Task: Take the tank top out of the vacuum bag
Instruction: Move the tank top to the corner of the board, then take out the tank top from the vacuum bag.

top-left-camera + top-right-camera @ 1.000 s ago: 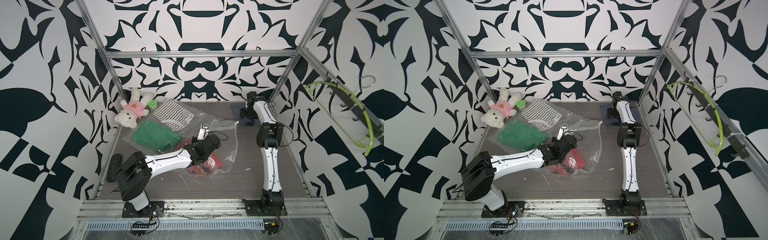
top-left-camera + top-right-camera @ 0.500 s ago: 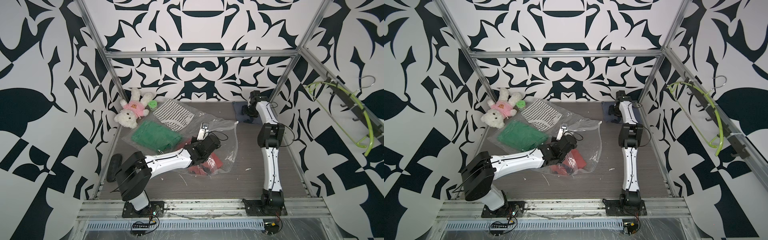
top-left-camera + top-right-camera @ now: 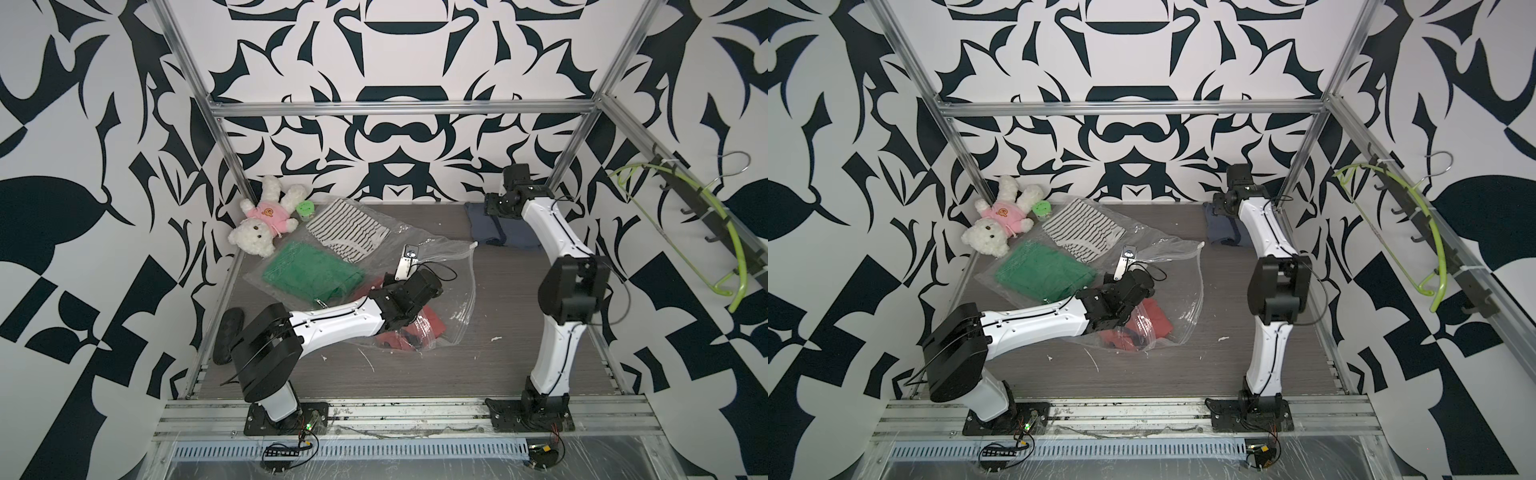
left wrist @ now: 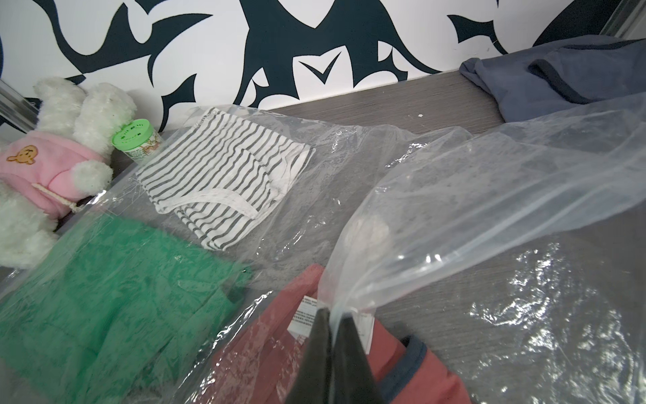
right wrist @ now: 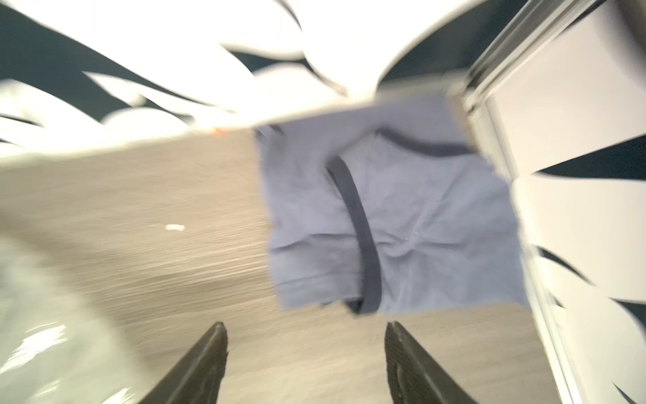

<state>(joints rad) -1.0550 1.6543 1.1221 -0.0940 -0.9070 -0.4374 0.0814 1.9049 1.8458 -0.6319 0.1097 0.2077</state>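
**Both top views and both wrist views, read left to right, with the vacuum bag [image 3: 455, 286] as reference.** Beyond the bag's far-left corner lie a teddy bear [image 3: 259, 226] and a green-lidded jar [image 3: 306, 208]. A striped garment [image 3: 347, 230] and a green garment [image 3: 309, 276], each under clear film, lie in the left part of the bag. Over the bag's right part the left tool [image 4: 331, 311] is closed. Its jaws pinch the zip-seal edge and hold the upper film raised, apparently to keep the mouth agape so that the contents can be reached. Under that raised film lies a red garment [image 3: 430, 326] with navy trim, judged to be the tank top. It is at least partly inside the bag, in its near-right part. The bag's long axis seems to run from left to right across the worktop [image 3: 519, 357], with the mouth turned rightward. Beyond the bag's far-right corner the right tool [image 5: 304, 328] hangs with jaws wide apart and empty over a blue-grey garment [image 3: 490, 230], which lies outside the bag.
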